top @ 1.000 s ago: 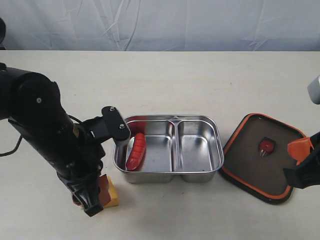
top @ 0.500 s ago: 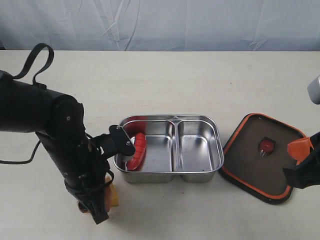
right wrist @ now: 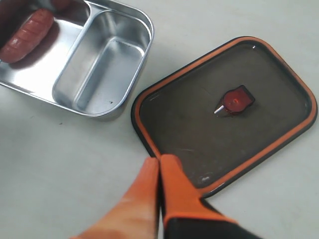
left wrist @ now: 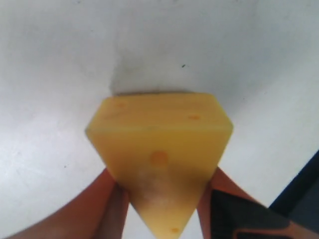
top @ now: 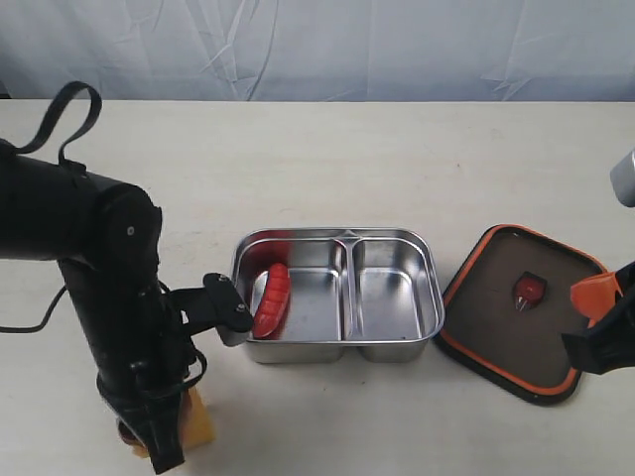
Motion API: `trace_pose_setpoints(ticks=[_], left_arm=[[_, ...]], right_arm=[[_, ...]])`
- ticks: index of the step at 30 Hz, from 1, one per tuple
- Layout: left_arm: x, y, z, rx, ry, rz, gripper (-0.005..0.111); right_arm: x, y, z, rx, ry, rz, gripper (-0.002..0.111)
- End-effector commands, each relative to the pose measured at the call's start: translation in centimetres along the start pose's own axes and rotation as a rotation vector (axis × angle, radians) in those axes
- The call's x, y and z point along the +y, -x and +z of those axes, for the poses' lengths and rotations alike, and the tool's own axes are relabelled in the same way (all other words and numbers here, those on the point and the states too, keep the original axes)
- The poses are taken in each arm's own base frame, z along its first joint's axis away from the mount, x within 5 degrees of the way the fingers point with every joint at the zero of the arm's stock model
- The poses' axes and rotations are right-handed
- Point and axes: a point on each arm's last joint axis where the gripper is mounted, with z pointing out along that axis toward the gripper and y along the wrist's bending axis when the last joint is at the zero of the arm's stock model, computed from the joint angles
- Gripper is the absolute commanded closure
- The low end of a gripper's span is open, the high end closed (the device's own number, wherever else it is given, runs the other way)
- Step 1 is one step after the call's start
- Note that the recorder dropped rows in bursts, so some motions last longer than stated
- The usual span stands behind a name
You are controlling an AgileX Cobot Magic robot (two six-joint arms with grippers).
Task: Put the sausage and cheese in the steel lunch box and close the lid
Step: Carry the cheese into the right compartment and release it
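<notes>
Near the table's (top: 347, 149) front edge, left of the lunch box (top: 337, 234): cheese (left wrist: 159, 149), pinched in left gripper (left wrist: 160, 196). Wider compartment: sausage (top: 270, 298). Right of lunch box: lid (top: 496, 307), lying off; right gripper (right wrist: 159, 167) closed, empty.

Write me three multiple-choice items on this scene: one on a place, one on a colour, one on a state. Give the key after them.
1. Where does the sausage lie?
A. In the wider compartment of the steel lunch box
B. In the narrower compartment
C. Outside the box

2. What colour is the seal rim of the lid?
A. Blue
B. Green
C. Orange

3. What state is the lid in?
A. Sealed on the box
B. Off the box, lying flat on the table
C. Stood upright inside the box

Key:
1 A: the red sausage rests against the wall of the wider compartment, and the narrower one is bare steel.
2 C: an orange band runs round the dark lid's edge.
3 B: the lid lies beside the open box.
</notes>
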Motion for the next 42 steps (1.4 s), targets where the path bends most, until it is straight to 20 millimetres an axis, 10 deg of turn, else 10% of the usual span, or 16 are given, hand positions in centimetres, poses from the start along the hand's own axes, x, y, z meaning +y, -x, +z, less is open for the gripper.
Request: trace_pose_setpoints(ticks=[1, 14, 33, 42], left_arm=[[-0.8, -0.5, -2.2, -0.077, 0.036, 0.024, 0.107], [-3.0, 4.2, -10.2, -0.694, 0.007, 0.118, 0.107], [-1.9, 15.6, -6.0, -0.723, 0.012, 0.099, 0.106], [-1.9, 15.6, -6.1, -0.717, -0.012, 0.048, 0.056]], right_arm=[[-0.1, 0.0, -0.1, -0.008, -0.008, -0.007, 0.108], [-0.1, 0.0, -0.1, -0.01, -0.008, -0.005, 0.108], [-0.1, 0.0, -0.1, -0.008, -0.008, 0.002, 0.108], [-0.5, 0.0, -0.1, -0.015, -0.056, 0.044, 0.108]])
